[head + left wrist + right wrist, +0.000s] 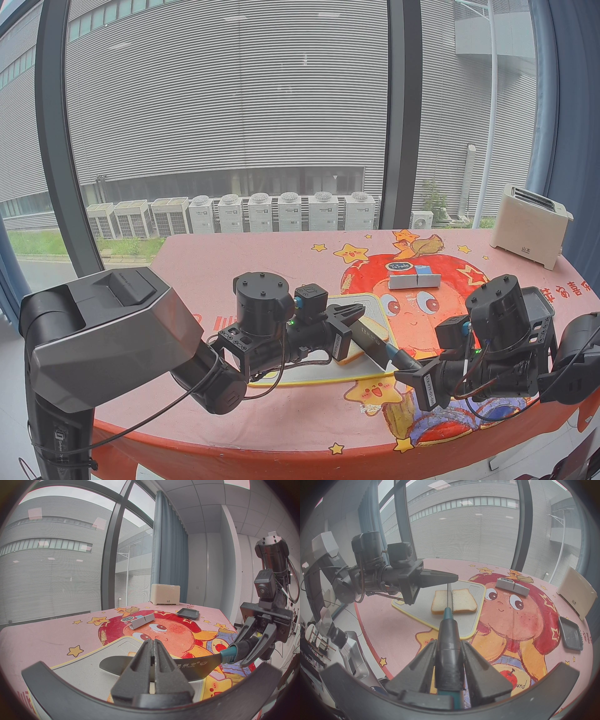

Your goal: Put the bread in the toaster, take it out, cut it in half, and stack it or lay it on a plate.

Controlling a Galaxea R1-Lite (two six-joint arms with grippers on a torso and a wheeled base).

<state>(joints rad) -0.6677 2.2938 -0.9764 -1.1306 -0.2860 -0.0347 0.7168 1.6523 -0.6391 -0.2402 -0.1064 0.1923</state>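
Pink star-patterned table [250,262], cream toaster [530,226], teal-handled knife [447,621], golden bread [461,600].

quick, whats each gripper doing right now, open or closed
left gripper: closed, holding nothing.
right gripper: closed on the handle of the knife, blade over the bread.

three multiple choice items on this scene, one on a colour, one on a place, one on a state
1. What colour is the boxy toaster? A black B cream C red
2. Where does the square white slice of bread lie? A on the grey yellow-edged cutting board B in the toaster C on the dark tray
3. What does the right gripper hold? A nothing B the bread C the dark-bladed teal-collared knife
Key: B, its casing is cream; A, it lies flat on the board; C, it clamps the handle.
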